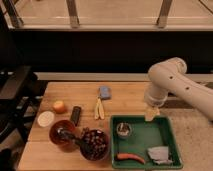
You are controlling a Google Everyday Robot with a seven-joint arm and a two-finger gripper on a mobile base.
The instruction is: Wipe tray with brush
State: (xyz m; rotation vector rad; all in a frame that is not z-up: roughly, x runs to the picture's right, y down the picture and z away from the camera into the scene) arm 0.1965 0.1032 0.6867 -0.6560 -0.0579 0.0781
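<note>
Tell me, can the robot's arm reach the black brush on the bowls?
Probably yes. The end effector hangs over the tray's far rim, holding nothing. The brush lies uncovered on the two bowls further along the table, with only low things between them.
</note>
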